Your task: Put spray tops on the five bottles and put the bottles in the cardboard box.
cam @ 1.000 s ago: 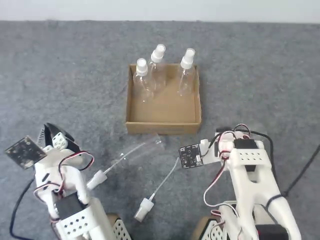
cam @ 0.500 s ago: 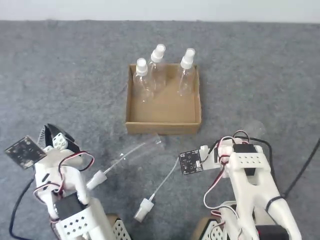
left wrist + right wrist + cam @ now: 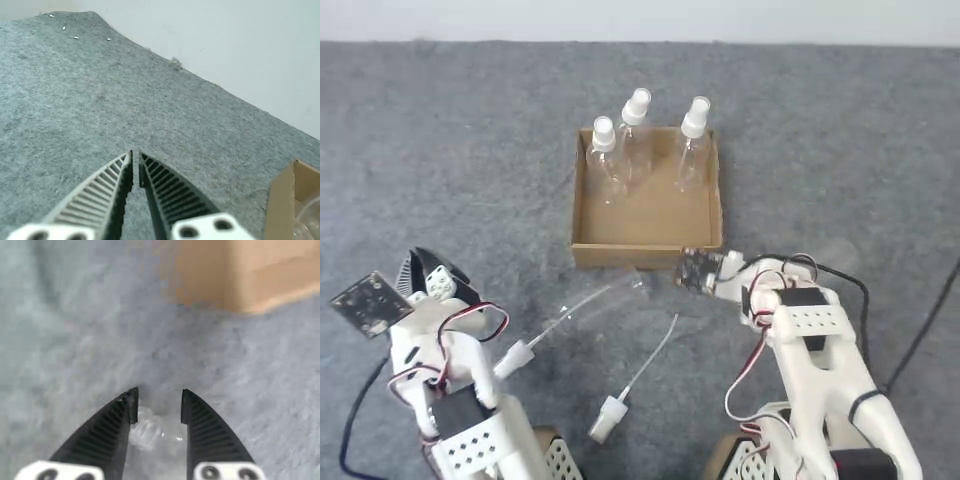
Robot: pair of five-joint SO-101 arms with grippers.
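Right claw point(image 3: 159, 392) clamping clear bottle point(image 3: 147, 432) at threaded neck, fingers standing apart around it. Cardboard box point(image 3: 645, 250) sitting just beyond claw tips, three topped bottles point(image 3: 638, 140) standing inside. Left claw point(image 3: 135, 155) pressing together above bare bench point(image 3: 75, 100). Second bottle point(image 3: 615, 292) and loose spray top point(image 3: 610, 412) lying between both claws.

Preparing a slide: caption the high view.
Three clear bottles with white spray tops stand in a brown cardboard box; a fourth bottle and a loose spray top lie on grey carpet.
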